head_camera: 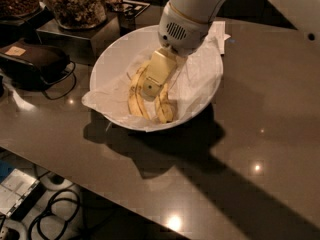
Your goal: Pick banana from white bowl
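The white bowl (112, 54), lined with crinkled white paper, stands on the dark counter at centre. Two yellow bananas lie side by side in its front part: a curved one on the left (134, 100) and a shorter-looking one on the right (165, 110). My gripper (150, 86) reaches down into the bowl from the upper right. It sits right on top of the bananas and hides the right one's upper half. I cannot tell which banana it touches, nor which is the straighter one.
A black device with a cable (31, 61) lies left of the bowl. Jars of snacks (75, 4) stand on a metal box at the back left. A white paper (220, 34) lies behind the bowl. The counter's front edge runs diagonally below, with cables (55, 209) on the floor.
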You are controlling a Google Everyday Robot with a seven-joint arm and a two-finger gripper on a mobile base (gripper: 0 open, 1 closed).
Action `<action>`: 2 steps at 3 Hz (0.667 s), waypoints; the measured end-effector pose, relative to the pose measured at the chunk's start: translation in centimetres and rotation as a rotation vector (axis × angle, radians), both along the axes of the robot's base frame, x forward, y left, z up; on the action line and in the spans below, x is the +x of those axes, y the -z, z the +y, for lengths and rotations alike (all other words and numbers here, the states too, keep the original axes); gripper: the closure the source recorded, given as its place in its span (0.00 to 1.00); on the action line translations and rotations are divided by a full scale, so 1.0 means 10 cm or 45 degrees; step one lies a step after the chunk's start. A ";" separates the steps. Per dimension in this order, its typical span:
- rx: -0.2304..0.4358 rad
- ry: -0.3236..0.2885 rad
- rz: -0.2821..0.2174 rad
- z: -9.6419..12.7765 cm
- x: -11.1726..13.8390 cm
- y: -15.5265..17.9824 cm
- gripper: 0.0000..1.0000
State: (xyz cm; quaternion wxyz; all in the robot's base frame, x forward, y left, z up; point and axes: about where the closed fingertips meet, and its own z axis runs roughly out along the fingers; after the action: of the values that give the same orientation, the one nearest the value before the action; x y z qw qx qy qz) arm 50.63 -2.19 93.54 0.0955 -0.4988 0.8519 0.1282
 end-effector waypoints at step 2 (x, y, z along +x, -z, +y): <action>0.000 0.043 0.009 -0.02 0.07 0.04 0.20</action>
State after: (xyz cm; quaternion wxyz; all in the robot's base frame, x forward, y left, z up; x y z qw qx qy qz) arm 51.32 -2.38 93.12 0.0946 -0.4840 0.8605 0.1282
